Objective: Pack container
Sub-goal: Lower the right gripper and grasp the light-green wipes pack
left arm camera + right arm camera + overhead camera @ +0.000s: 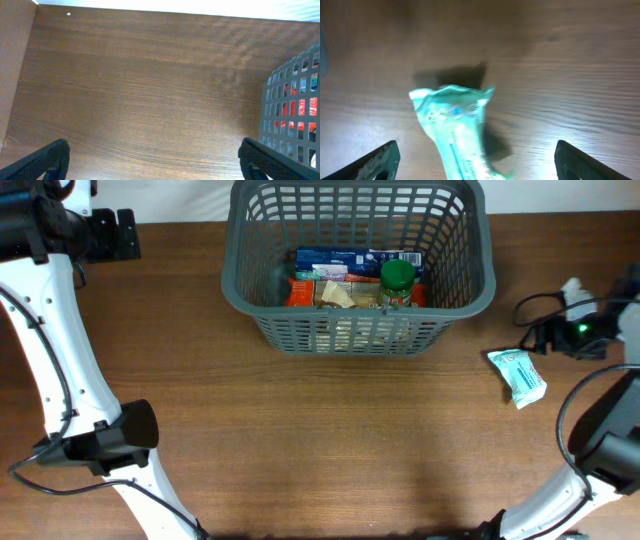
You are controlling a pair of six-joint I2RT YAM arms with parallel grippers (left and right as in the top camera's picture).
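The right pincer (477,162) is held apart over the limp packet (454,127); closed off-centre, it could be squeezed out.

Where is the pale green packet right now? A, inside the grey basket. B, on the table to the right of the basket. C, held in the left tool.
B: the packet lies on the table, apart from the container and outside its rim.
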